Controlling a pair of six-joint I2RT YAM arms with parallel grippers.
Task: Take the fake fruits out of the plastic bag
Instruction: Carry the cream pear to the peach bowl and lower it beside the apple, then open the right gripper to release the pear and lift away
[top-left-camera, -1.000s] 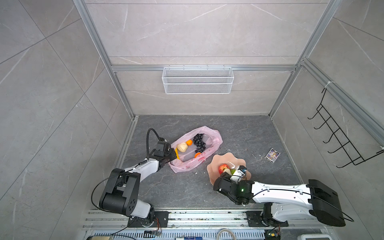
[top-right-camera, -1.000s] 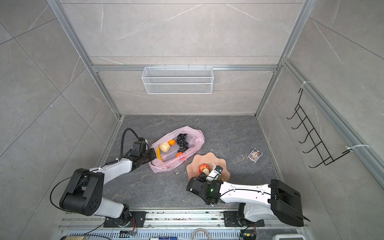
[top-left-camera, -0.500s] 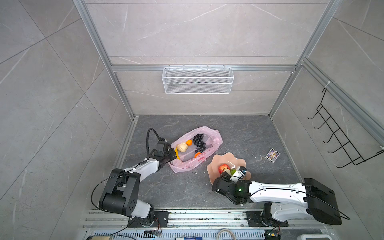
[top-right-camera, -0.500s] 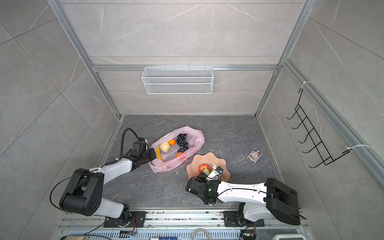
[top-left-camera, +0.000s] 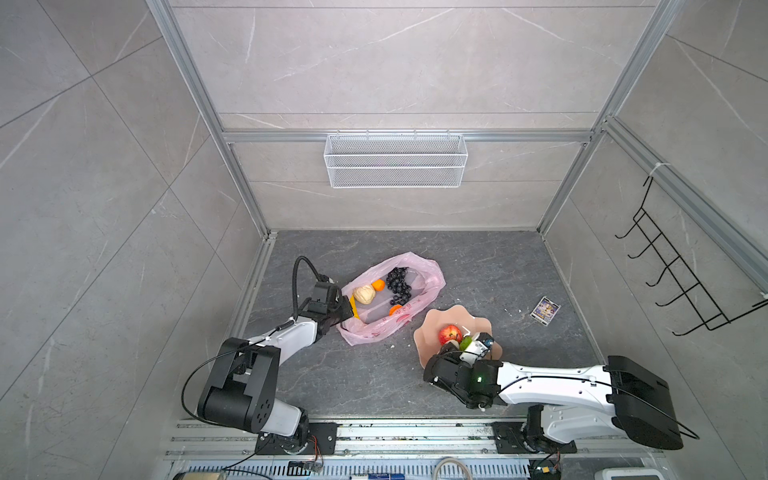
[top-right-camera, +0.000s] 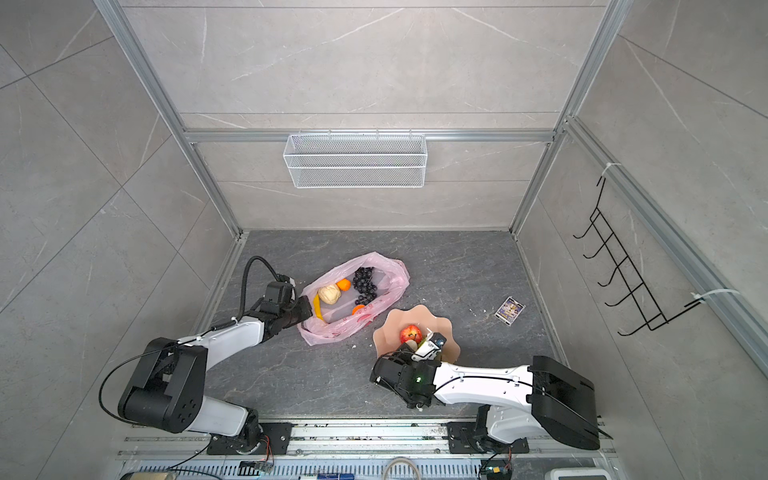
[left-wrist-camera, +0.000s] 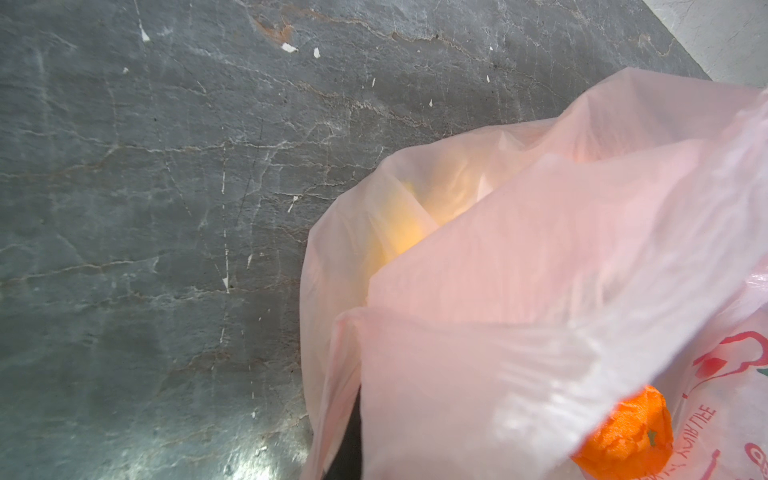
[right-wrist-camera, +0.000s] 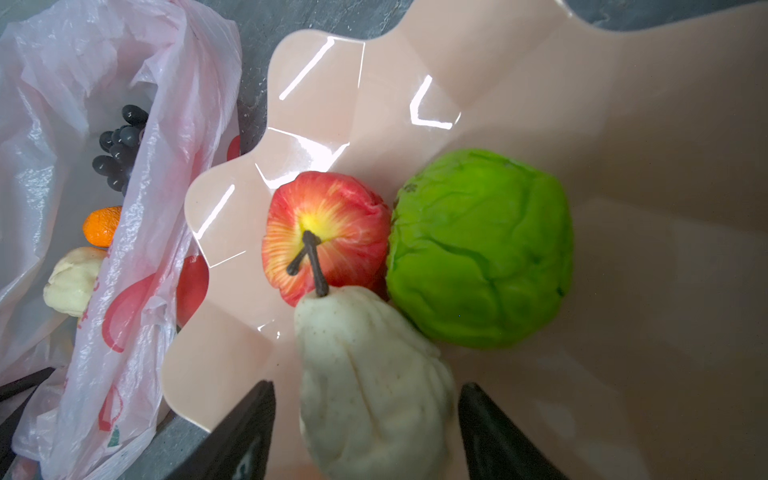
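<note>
My right gripper (right-wrist-camera: 366, 385) has just spread. The fingers (right-wrist-camera: 249, 428) now stand wide, with a clear gap on each side of the beige pear-shaped fruit (right-wrist-camera: 376, 365), so I no longer hold it. It lies between my fingers, touching neither, down in the peach wavy-edged dish (right-wrist-camera: 623, 124). Its narrow end rests against the red apple (right-wrist-camera: 332, 237), and the bumpy green fruit (right-wrist-camera: 482, 249) sits just beside it. I judge this one delivered: three fruits are out, and I should back off and go for the next.

Past the dish's rim, just beside it, lies the pink plastic bag (right-wrist-camera: 83, 62) with its mouth open. Inside I see the dark grape bunch (right-wrist-camera: 120, 145), an orange (right-wrist-camera: 102, 226) and a second beige lumpy fruit (right-wrist-camera: 70, 278). A top view adds the yellow banana (top-left-camera: 353, 305) and another orange (top-left-camera: 395, 309). All five lie well apart from my right fingers.

Farthest off, my left gripper (top-left-camera: 340, 311) has not shifted. It is clamped tight at the bag's rim beside the banana and, as far as I can judge, pinches the film to keep the mouth open.
</note>
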